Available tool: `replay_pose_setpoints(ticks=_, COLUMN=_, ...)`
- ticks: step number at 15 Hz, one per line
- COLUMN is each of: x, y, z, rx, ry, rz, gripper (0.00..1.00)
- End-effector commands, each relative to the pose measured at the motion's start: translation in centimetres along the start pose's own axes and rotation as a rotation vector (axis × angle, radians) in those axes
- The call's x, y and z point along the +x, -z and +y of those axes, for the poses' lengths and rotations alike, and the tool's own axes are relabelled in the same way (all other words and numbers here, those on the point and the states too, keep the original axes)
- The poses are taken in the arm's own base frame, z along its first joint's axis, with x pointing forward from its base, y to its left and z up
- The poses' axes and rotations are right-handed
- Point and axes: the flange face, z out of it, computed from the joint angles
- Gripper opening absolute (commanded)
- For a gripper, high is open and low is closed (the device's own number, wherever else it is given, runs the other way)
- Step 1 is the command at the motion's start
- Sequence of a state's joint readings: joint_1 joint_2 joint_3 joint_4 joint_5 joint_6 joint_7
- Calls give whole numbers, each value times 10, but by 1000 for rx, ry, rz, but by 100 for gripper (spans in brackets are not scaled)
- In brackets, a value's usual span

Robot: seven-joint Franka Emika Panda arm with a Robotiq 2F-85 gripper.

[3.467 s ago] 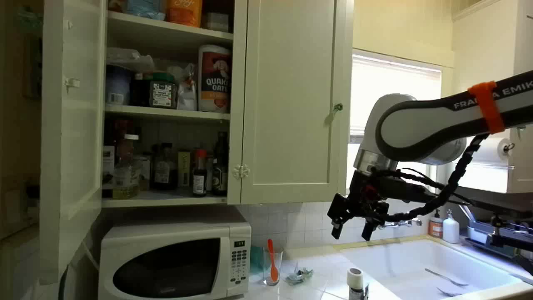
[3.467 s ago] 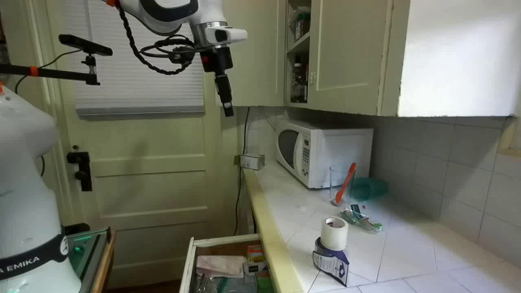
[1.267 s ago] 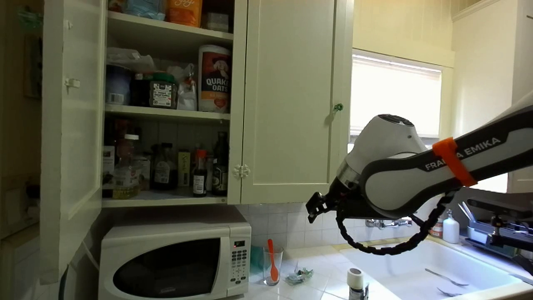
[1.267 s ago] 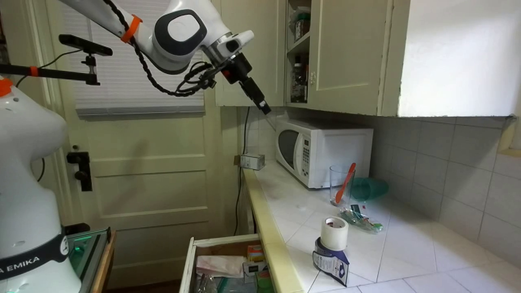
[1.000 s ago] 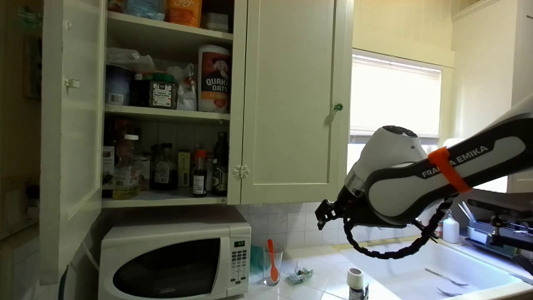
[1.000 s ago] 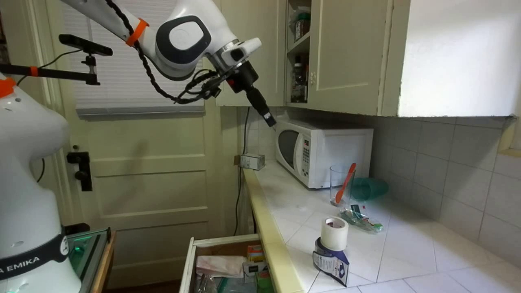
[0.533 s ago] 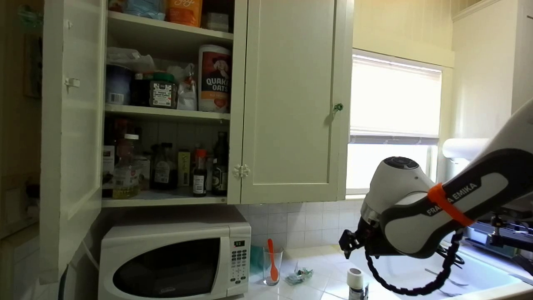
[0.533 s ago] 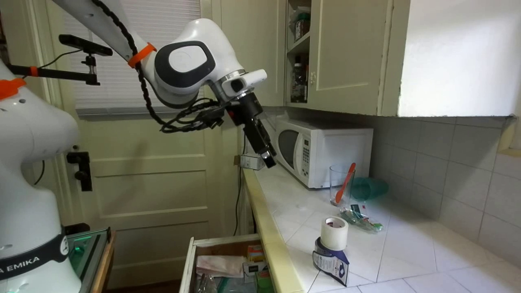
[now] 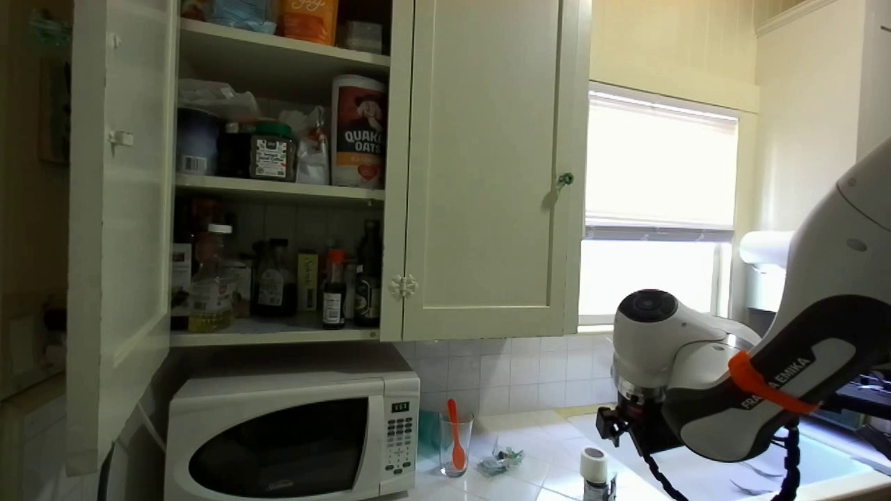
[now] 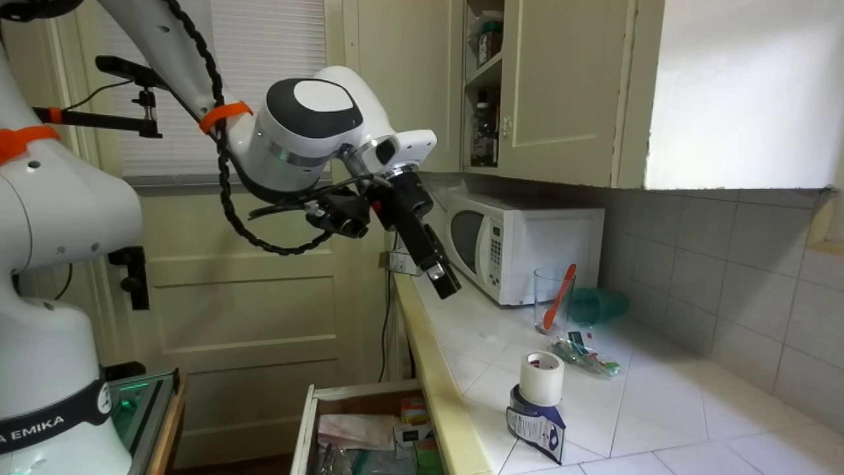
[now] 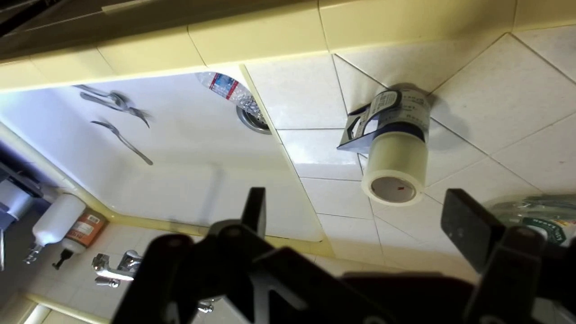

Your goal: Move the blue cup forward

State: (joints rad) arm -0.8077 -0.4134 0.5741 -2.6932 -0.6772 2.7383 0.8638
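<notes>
Cup (image 10: 598,305), blue-teal and seemingly tipped on its side, lies on the counter (image 10: 666,402) near the tiled wall (image 10: 758,264) in an exterior view. The end effector (image 10: 450,284) hangs tilted, well apart from it and higher, with the cup roughly ahead of its tips. A clear glass (image 10: 543,290) holding an orange spoon (image 10: 560,298) stands just beside the cup, between it and the end effector, so a straight reach would probably meet the glass first. The cup's long axis seems to run from the glass toward the wall; which end is the mouth, I cannot tell.

In an exterior view, only a teal strip of the cup shows, between the microwave (image 9: 292,424) and the glass. The end effector is well off toward the right there, too dark to read.

In the wrist view, the fingers (image 11: 470,229) stand wide apart, gripping nothing. A roll of tape (image 11: 397,166) shows above the gap, the sink (image 11: 189,180) to its left. The cup is out of sight; a plastic bag (image 11: 540,220) at the right edge, near it in both exterior views, suggests it lies off that side. The coming move likely calls for a swing that way, around the glass.
</notes>
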Motion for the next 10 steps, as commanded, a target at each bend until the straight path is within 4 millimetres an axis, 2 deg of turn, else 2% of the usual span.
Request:
replay_pose_setpoints(ticks=1, x=0, y=0, z=0, rx=-1, ry=1, rz=1, gripper=100)
replay_pose_setpoints(ticks=5, x=1, y=1, z=0, rx=-3, ry=1, rz=2, gripper=100)
replay_pose_setpoints(ticks=6, x=1, y=7, z=-11, rx=-67, ry=35, rz=45, gripper=100)
replay_pose_setpoints(ticks=7, x=3, y=4, z=-19, rx=-85, ry=80, rz=74, gripper=100)
replay_pose_setpoints(ticks=10, x=-2, y=-8, z=-43, rx=-40, ry=285, rz=169, gripper=100)
